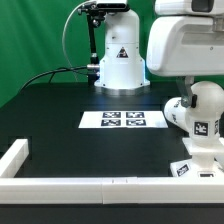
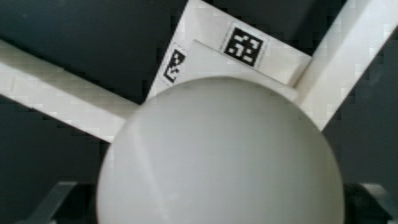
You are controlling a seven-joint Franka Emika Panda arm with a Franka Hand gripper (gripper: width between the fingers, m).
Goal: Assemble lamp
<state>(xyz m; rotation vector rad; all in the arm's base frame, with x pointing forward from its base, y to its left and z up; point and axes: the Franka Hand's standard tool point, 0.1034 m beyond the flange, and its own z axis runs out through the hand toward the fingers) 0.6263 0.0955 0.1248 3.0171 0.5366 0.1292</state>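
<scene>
White plastic, item one: the bulb [image 1: 207, 100], round, with a black-and-white square tag on its lower part. We found it at the exterior view's right, low over the black tabletop [image 1: 60, 120]. In the wrist view we recorded it as a smooth pale dome filling most of the frame.

Item two: the base [image 1: 200, 160], blocky, white and tagged. It stood directly beneath the bulb, by the corner of the white rail [image 1: 100, 183] that edged the tabletop. In the wrist view we noted two tags on its faces, showing past the bulb's curve. We could not tell whether bulb and base touched.

Item three: the pincer [image 2: 214, 208]. We saw dark grey slivers of both its fingers [image 2: 57, 205], close beside the bulb at the edges of the wrist view. It was spread wide and gripped the bulb. In the exterior view the arm [image 1: 185, 45], large and white, hung above the bulb.

Item four: the marker board [image 1: 123, 121], flat, with four tags. It lay mid-tabletop, its right end close to the lamp parts.
</scene>
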